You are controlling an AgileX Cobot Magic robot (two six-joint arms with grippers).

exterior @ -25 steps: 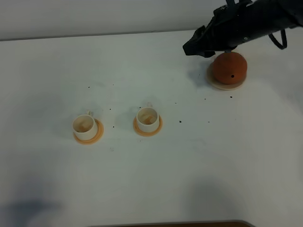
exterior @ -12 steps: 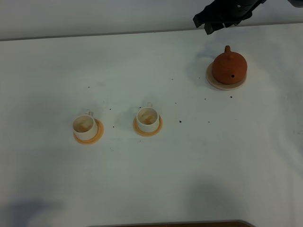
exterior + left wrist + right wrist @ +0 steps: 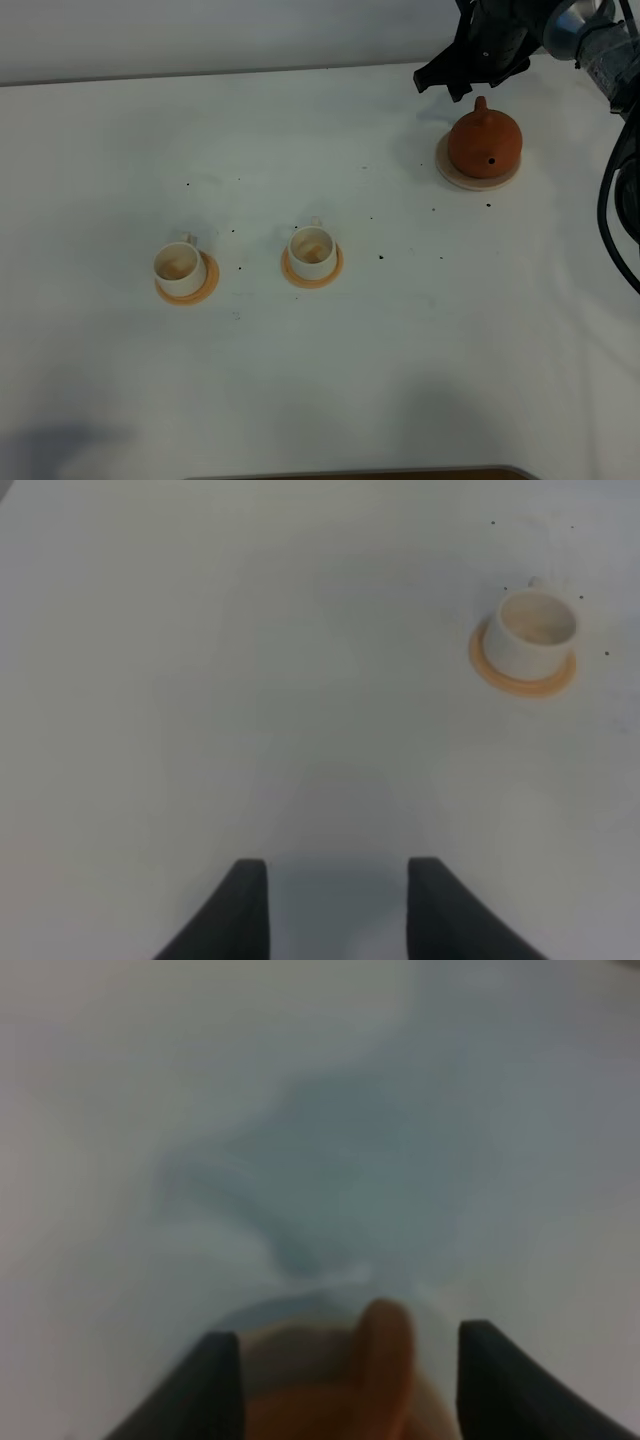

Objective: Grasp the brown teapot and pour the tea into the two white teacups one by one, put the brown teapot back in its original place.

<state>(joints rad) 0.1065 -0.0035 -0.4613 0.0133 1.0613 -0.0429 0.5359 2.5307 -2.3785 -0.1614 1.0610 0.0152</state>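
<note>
The brown teapot (image 3: 484, 143) sits on its pale beige saucer (image 3: 478, 181) at the back right. My right gripper (image 3: 447, 82) hovers just behind and above the teapot, open and empty. In the right wrist view, blurred, a brown part of the teapot (image 3: 385, 1360) lies between the spread fingers (image 3: 215, 1385). The two white teacups (image 3: 180, 266) (image 3: 311, 248) stand on orange coasters in the middle left. My left gripper (image 3: 335, 900) is open and empty over bare table, with one teacup (image 3: 535, 630) far ahead of it. The left gripper is out of the high view.
Each cup stands on an orange round coaster (image 3: 187, 293) (image 3: 312, 275). Small dark specks dot the white table (image 3: 400, 350). The right arm's black cables (image 3: 610, 215) hang along the right edge.
The right gripper, low over the teapot's top a second ago, rose back towards the far edge and has now come down a little behind the teapot. Teapot and cups have not moved.
</note>
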